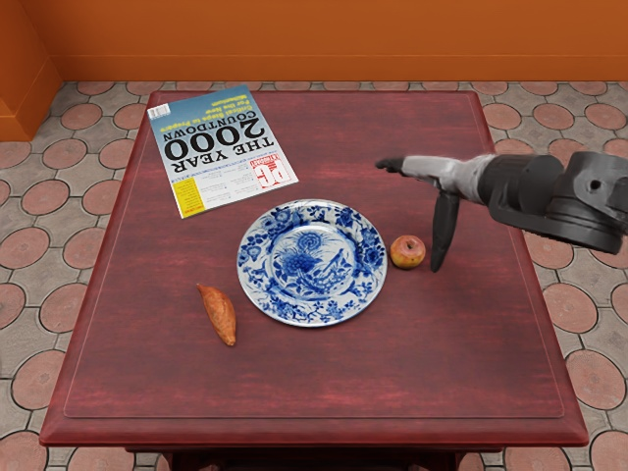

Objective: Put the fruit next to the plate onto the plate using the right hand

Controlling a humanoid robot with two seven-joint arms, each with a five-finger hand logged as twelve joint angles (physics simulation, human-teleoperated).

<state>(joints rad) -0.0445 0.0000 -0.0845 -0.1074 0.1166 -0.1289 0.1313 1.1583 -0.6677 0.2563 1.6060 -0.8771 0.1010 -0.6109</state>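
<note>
A small round reddish-orange fruit (407,251) rests on the table just right of the blue-and-white patterned plate (312,261). My right hand (435,211) comes in from the right edge and hovers right beside the fruit, on its right. Its dark fingers (442,231) point left and its thumb hangs down; it is open and holds nothing. The plate carries nothing. The left arm does not show.
An orange sweet potato (218,313) lies left of the plate near the front. A magazine (222,146) lies at the back left of the dark red table (314,383). Tiled floor surrounds the table.
</note>
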